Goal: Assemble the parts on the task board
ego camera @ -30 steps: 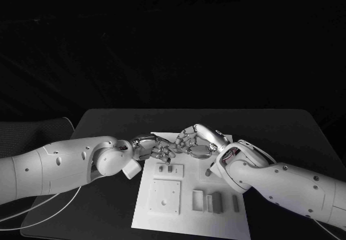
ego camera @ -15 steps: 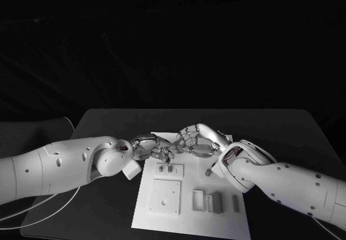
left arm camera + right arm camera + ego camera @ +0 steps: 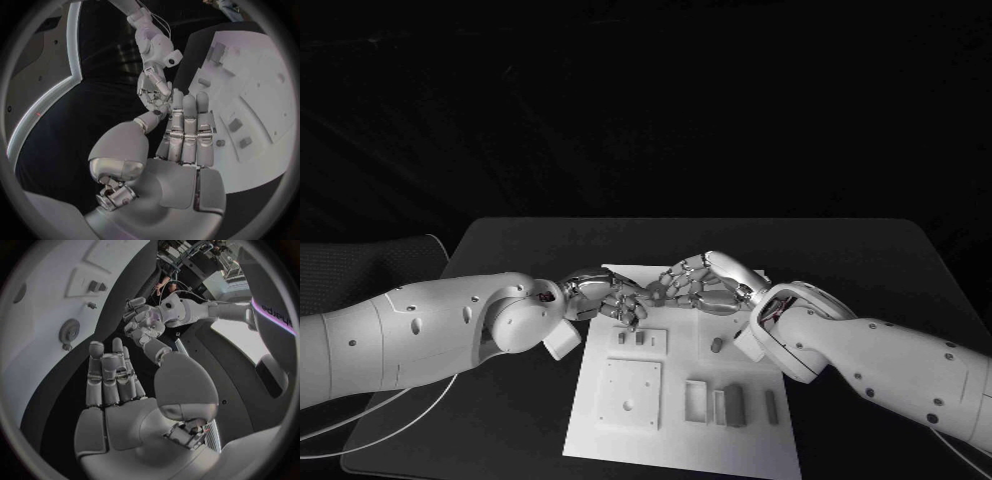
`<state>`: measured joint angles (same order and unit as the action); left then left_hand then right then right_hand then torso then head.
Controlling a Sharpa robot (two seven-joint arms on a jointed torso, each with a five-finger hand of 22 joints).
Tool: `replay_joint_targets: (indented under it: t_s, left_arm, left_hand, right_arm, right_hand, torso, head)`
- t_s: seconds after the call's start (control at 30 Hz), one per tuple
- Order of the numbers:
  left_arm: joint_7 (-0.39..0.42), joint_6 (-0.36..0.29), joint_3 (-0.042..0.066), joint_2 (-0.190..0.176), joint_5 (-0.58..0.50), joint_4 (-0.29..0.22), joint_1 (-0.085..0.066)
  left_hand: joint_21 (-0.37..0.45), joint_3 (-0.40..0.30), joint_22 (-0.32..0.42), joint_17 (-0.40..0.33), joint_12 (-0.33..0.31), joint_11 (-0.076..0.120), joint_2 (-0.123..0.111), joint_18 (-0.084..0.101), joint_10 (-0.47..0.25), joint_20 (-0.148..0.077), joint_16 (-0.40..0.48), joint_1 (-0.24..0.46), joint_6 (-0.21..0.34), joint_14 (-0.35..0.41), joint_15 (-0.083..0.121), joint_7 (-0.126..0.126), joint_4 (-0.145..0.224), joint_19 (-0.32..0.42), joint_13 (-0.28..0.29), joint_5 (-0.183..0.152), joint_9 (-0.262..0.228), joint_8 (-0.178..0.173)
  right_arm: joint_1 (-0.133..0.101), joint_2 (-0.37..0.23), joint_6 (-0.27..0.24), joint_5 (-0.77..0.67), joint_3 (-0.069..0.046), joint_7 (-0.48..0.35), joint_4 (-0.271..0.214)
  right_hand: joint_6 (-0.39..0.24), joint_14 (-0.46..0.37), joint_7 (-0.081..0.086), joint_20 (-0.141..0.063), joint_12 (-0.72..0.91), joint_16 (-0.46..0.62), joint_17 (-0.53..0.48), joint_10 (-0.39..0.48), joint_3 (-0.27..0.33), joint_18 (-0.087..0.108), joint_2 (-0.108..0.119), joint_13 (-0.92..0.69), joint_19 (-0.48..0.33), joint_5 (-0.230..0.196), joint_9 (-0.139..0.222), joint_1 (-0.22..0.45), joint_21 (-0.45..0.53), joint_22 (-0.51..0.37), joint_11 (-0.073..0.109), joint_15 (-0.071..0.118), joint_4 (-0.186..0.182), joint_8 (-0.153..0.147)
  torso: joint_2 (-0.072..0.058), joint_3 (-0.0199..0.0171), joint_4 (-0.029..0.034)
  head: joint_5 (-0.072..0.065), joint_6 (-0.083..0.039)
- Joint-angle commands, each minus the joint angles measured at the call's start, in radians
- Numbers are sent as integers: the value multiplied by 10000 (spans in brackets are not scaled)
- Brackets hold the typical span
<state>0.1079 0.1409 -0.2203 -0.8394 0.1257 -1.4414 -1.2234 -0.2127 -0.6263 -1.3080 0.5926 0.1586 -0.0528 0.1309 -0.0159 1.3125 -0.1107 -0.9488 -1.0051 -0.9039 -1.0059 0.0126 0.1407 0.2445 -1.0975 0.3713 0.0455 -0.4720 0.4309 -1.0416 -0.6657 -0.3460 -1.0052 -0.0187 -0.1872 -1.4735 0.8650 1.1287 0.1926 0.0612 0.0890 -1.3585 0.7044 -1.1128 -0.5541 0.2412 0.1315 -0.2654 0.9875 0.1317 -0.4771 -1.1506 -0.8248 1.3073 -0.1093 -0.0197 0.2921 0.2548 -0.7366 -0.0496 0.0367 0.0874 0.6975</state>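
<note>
The white task board (image 3: 678,420) lies in the middle of the table. Two small grey parts (image 3: 630,338) stand side by side in its far-left block, and another small part (image 3: 717,344) stands further right. My left hand (image 3: 607,296) hovers over the board's far left corner, fingers bent, thumb and forefinger pinched together, holding a small dark round part. My right hand (image 3: 710,284) hangs over the far edge just to its right, fingers stretched out and empty (image 3: 112,376). The two hands nearly touch. In the left wrist view the board (image 3: 262,95) lies to the right of the fingers.
A square plate (image 3: 632,392) with a hole sits on the board's left half. Several upright rectangular pieces (image 3: 727,403) stand in a row on its right half. The black table (image 3: 862,260) extends around the board, and a cable (image 3: 358,415) trails at the near left.
My right hand has shifted slightly to the right and turned, uncovering more of the board's far right. The left hand and the parts have stayed put.
</note>
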Motion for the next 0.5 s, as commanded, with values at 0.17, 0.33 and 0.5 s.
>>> replay_joint_targets:
  t_s: [0.17, 0.33, 0.5]
  left_arm:
    - [119, 27, 6, 6, 89, -51, -8]
    - [118, 48, 6, 7, 91, -53, -8]
    - [120, 75, 6, 21, 92, -61, -8]
  left_hand:
    - [-65, -54, -152, 23, 53, 18, 77, -169, -53, -48, -60, -55, -146, 23, 56, -201, -4, -10, 67, 33, -2520, -25]
    - [-68, -59, -166, 37, 64, 23, 80, -169, -62, -51, -71, -47, -149, 22, 59, -203, -3, -14, 129, 33, -2572, -35]
    - [-70, -62, -174, 46, 69, 24, 80, -169, -72, -53, -77, -42, -149, 22, 62, -205, 1, -17, 173, 33, -2608, -45]
  right_arm:
    - [0, 117, 687, 1895, 3, -495, 255]
    - [1, 228, 783, 2694, 22, -555, 343]
    - [1, 302, 876, 3034, 43, -549, 380]
  right_hand:
    - [161, -18, -85, -3, -72, -64, 12, 187, 90, 206, -94, 53, -60, -2, 3, -155, -47, 207, -234, -9, 5, 113]
    - [170, -8, -91, -5, -76, -80, 12, 171, 110, 206, -132, 70, -54, -1, 9, -167, -57, 207, -230, -6, 3, 122]
    - [170, -10, -97, 0, -85, -89, 9, 159, 143, 206, -172, 91, -58, -1, 18, -148, -62, 205, -230, -6, 0, 127]
  torso:
    - [0, -10, -2]
    - [0, -13, 5]
    - [-1, -12, -1]
  head:
    - [-6, 5]
    - [-12, 3]
    - [-31, 7]
